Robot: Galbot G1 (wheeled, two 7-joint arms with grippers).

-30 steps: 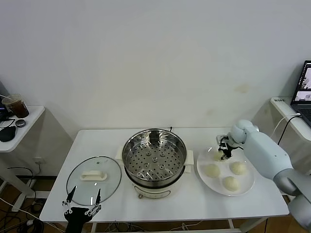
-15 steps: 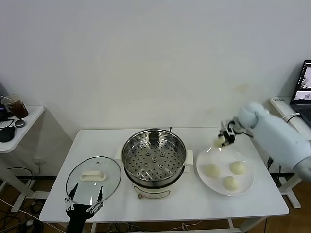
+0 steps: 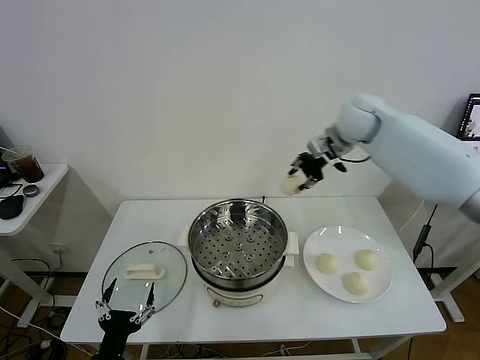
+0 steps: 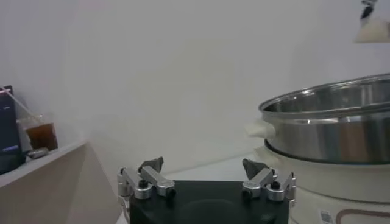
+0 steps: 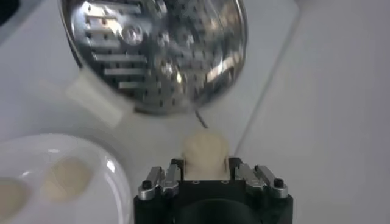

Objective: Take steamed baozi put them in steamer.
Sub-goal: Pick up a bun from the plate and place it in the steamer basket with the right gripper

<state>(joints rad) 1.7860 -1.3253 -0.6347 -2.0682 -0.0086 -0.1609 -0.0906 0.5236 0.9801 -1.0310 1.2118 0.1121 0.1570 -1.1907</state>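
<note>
The right gripper (image 3: pixel 304 174) has its fingers clamped on one steamed baozi (image 3: pixel 291 185), held in the air to the right of the steamer (image 3: pixel 238 240), clear of the table (image 3: pixel 300 315). In the right wrist view the bun (image 5: pixel 205 152) sits between the two fingers, its lower half hidden by the gripper body; the steamer's perforated tray (image 5: pixel 159 52) lies beyond it, cut off by the frame edge and smeared, so the holes are hard to make out. Three more buns rest on the white plate (image 3: pixel 379 291) to the right of the steamer: one on the left (image 3: pixel 326 263), one on the right (image 3: pixel 367 259), one nearest (image 3: pixel 355 283). The wrist view catches only a part of the plate (image 5: pixel 91 146).

The left gripper (image 3: pixel 125 308) hangs low at the near left edge of the table with fingers spread apart and nothing between them, just near the glass lid (image 3: pixel 145 275); its arm is cut off below. From its wrist camera the steamer wall (image 4: pixel 329 131) fills the side, and the held bun (image 4: pixel 373 29) shows only as a pale shape at the frame's corner
</note>
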